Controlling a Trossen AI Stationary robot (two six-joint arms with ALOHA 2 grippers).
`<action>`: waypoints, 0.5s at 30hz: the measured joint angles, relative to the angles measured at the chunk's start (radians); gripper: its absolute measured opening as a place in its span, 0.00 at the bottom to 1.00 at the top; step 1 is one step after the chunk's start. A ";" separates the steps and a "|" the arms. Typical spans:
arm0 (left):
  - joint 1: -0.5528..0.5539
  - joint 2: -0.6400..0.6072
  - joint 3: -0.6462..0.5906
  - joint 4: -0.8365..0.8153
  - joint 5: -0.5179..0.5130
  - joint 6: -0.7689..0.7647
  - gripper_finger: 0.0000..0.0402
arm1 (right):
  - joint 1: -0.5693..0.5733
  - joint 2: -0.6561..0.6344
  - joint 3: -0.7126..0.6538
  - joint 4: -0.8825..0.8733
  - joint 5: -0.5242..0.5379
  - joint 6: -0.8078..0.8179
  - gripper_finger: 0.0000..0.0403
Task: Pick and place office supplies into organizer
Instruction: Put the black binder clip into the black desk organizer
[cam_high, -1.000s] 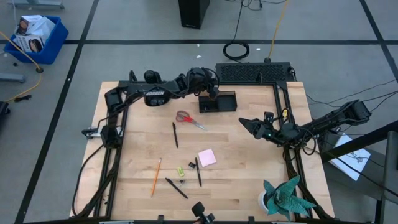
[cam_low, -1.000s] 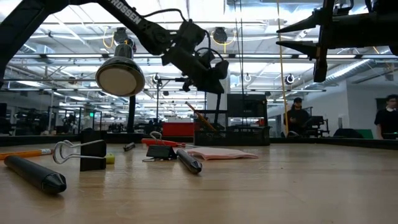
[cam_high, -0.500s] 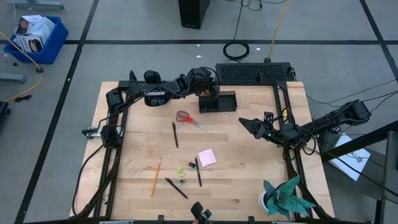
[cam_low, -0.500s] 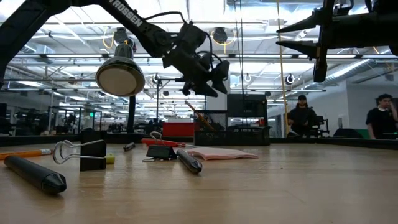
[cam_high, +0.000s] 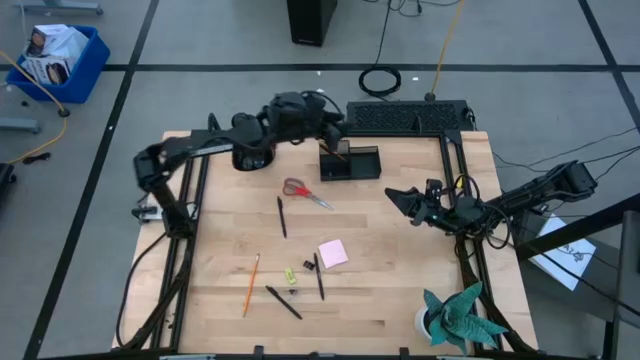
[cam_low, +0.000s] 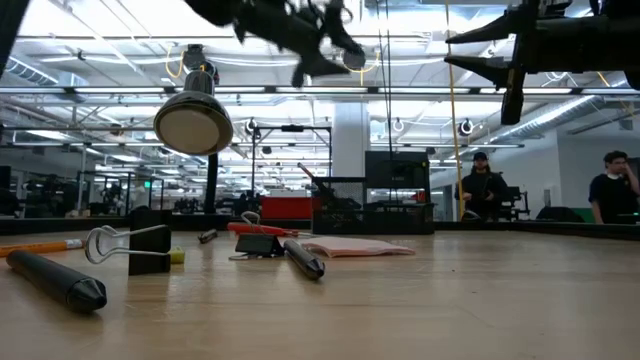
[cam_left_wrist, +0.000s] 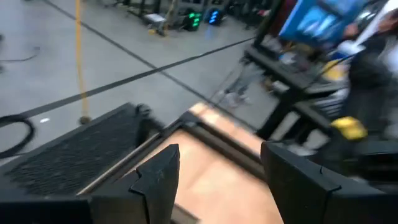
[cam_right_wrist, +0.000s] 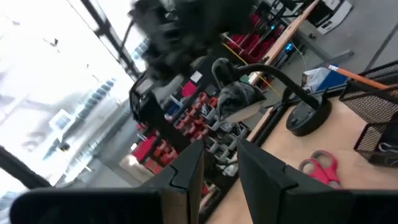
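Since a moment ago, our left gripper (cam_high: 333, 118) has lifted up and pulled back from the organizer (cam_high: 351, 163), and its fingers (cam_left_wrist: 160, 180) now stand apart with nothing between them. We see a pencil stick leaning inside the organizer's tall part. Going from left to right on the table (cam_high: 400, 260), we find the orange-yellow pencil (cam_high: 251, 284) near the front, then a black pen (cam_high: 283, 302) lying slanted beside it, and a tiny yellow-green bit (cam_high: 290, 274) just above that pen. Another black pen (cam_high: 282, 216) lies farther back, in the middle of the table. The red-handled scissors (cam_high: 304, 191) rest just in front of the organizer, a little to its left. A small black clip (cam_high: 309, 265) and a third black pen (cam_high: 319, 279) lie next to the pink sticky-note pad (cam_high: 333, 252). The organizer sits at the back edge of the table, well below our left gripper. Our right gripper (cam_high: 392, 195) waits up in the air at the right side, well apart from all the supplies, with its fingers (cam_right_wrist: 188, 176) only a little apart and holding nothing.
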 joint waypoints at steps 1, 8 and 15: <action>-0.005 -0.030 0.002 -0.034 0.001 -0.010 0.57 | -0.006 0.000 0.000 0.003 0.006 0.010 0.22; -0.036 -0.193 0.001 -0.248 -0.006 0.016 0.57 | -0.026 0.000 0.023 -0.090 -0.056 -0.060 0.22; -0.045 -0.265 -0.001 -0.427 0.002 -0.018 0.57 | -0.042 0.012 0.134 -0.333 -0.055 -0.096 0.22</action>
